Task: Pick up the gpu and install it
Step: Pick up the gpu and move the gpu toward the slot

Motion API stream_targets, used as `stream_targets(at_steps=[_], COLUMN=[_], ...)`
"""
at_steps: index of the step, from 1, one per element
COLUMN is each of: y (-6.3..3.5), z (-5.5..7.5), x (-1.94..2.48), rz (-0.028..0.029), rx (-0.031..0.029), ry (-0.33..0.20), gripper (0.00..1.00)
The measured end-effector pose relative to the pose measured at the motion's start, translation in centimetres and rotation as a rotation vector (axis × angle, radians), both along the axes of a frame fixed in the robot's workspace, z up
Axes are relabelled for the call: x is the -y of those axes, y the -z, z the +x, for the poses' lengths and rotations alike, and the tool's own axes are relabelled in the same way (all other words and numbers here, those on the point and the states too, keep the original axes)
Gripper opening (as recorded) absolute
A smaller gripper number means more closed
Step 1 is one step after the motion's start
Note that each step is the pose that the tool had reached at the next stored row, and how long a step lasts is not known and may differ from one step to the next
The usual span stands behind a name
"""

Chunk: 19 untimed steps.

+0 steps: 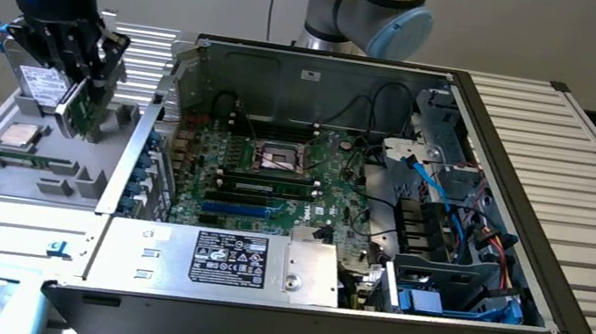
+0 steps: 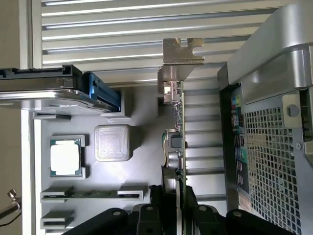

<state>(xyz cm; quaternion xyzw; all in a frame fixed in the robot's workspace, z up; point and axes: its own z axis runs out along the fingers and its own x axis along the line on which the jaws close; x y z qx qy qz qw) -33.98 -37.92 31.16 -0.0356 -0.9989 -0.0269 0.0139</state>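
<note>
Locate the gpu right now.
On the exterior view's left, the gpu stands on edge in the hand's grip at the grey parts tray, beside the silver hard drive, just outside the open computer case.

Two cameras: raised overview, close wrist.
Exterior looks down into the open computer case (image 1: 275,84); wrist looks along the claw (image 2: 175,190) onto the parts tray (image 2: 142,112). Shared: tray, card (image 1: 74,118), case wall.
</note>
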Motion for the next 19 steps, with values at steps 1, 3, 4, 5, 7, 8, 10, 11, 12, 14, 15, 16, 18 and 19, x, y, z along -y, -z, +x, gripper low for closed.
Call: stream_targets(at_steps=[1,3,4,5,7,8,10,11,12,14,15,16,18,19], y=[-0.47,-1.39,-1.84,-2.30,-3.21,-3.66,-4.56,-5.01,-5.47,-6.39,-6.83,-7.28,-8.20,-8.65], z=[0.0,0.0,0.0,0.0,0.0,0.1,0.5,0.7,1.0,1.6,2.0,2.4,3.2,3.6], x=[0.00,0.00,0.00,0.00,0.00,0.00,0.00,0.00,0.00,0.01,0.02,0.04,0.12,0.15], rz=[0.0001,0.0001,0.0001,0.0000,0.0000,0.0001,0.0000,0.0001,0.0000,0.0001,0.0001,0.0004,0.0020,0.0025], rx=[0.0001,0.0001,0.0001,0.0000,0.0000,0.0001,0.0001,0.0001,0.0001,0.0002,0.0000,0.0002,0.0001,0.0002], ry=[0.000,0.000,0.000,0.000,0.000,0.000,0.000,0.000,0.000,0.000,0.000,0.000,0.000,0.000], gripper=[0.29,0.29,0.29,0.29,0.29,0.29,0.29,0.29,0.29,0.29,0.29,0.29,0.29,0.29])
